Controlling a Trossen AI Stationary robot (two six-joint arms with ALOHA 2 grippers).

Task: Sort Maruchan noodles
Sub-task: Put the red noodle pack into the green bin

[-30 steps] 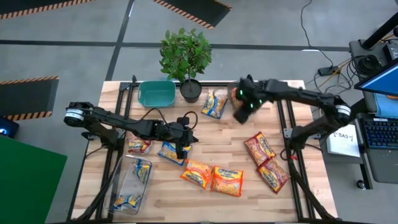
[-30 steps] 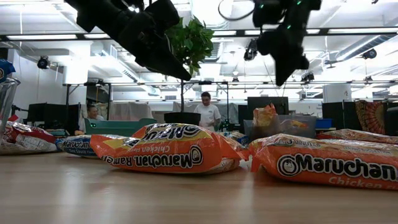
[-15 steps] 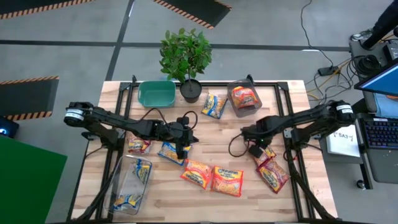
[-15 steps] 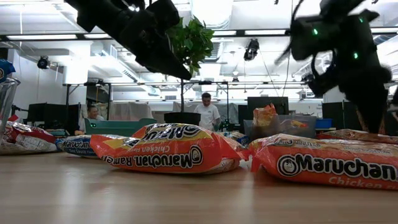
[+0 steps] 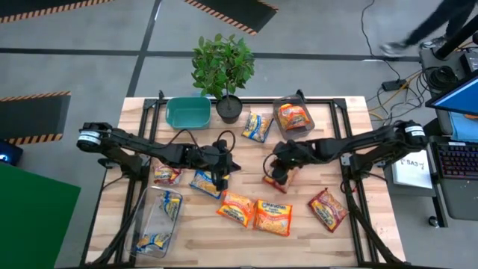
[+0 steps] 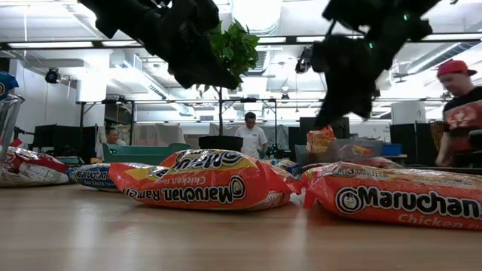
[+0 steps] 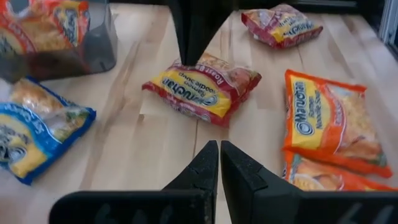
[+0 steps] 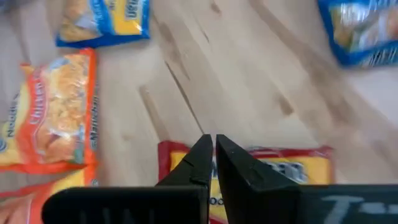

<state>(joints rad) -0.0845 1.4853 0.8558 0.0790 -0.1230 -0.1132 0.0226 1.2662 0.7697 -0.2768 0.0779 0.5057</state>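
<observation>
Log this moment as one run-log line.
right tool: shut, empty, touching red packet, mid-table | left tool: shut, empty, above blue packet | two orange packets: front centre

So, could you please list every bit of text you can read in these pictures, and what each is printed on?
"Maruchan Ramen", upside down: orange packet in the low view.
"Maruchan", "Chicken": second orange packet there.
"Maruchan": orange packet in the left wrist view.
"Maruchan", "Roast": red packet there.

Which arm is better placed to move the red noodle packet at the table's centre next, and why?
Right, probably. The right gripper is already touching the red packet near the table's centre. The left gripper is shut and empty, beside a blue packet.
</observation>
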